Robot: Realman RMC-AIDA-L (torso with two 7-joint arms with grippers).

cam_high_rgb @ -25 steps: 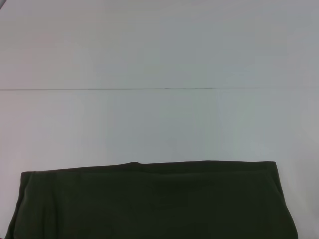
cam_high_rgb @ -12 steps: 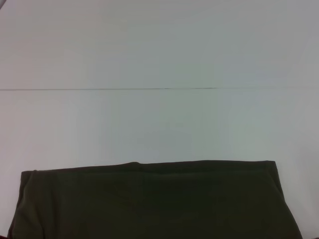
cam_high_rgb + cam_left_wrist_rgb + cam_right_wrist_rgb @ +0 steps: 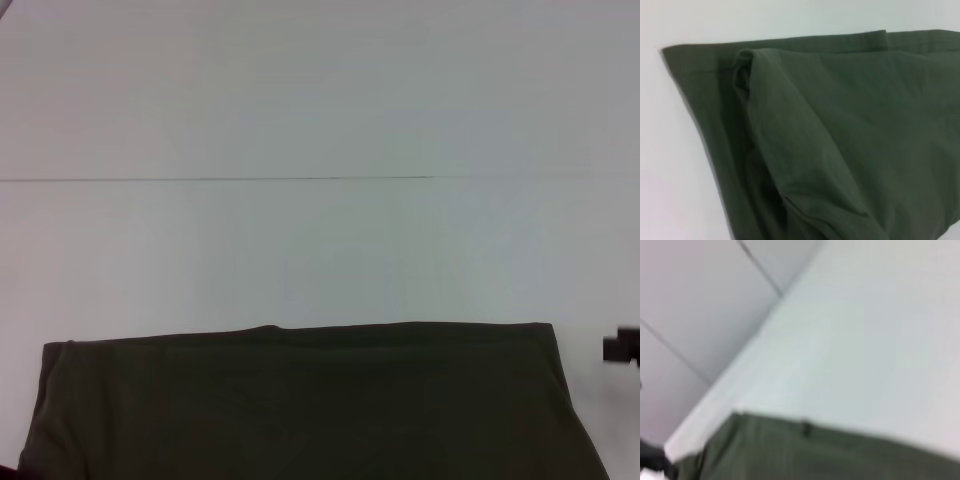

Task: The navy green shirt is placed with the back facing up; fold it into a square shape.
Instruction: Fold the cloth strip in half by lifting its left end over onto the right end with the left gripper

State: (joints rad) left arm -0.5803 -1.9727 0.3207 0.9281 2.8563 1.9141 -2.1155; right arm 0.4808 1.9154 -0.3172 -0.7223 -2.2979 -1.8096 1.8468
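While the shirt (image 3: 310,405) lies flat on the table (image 3: 320,240), our right gripper (image 3: 622,346) peeks just beside it; we cannot tell its grip.

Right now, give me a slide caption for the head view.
Navy green shirt lies flat at the near edge of the white table, while a dark part of the right arm enters at the right edge.

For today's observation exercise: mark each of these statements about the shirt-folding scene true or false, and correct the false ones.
1. The navy green shirt lies at the near edge of the table. True.
2. The shirt bears a large white print. False: it is plain dark green.
3. A gripper is pressing on the shirt's middle in the head view. False: only a small dark part shows at the right edge, beside the shirt.
4. The left wrist view shows a raised fold in the fabric. True.
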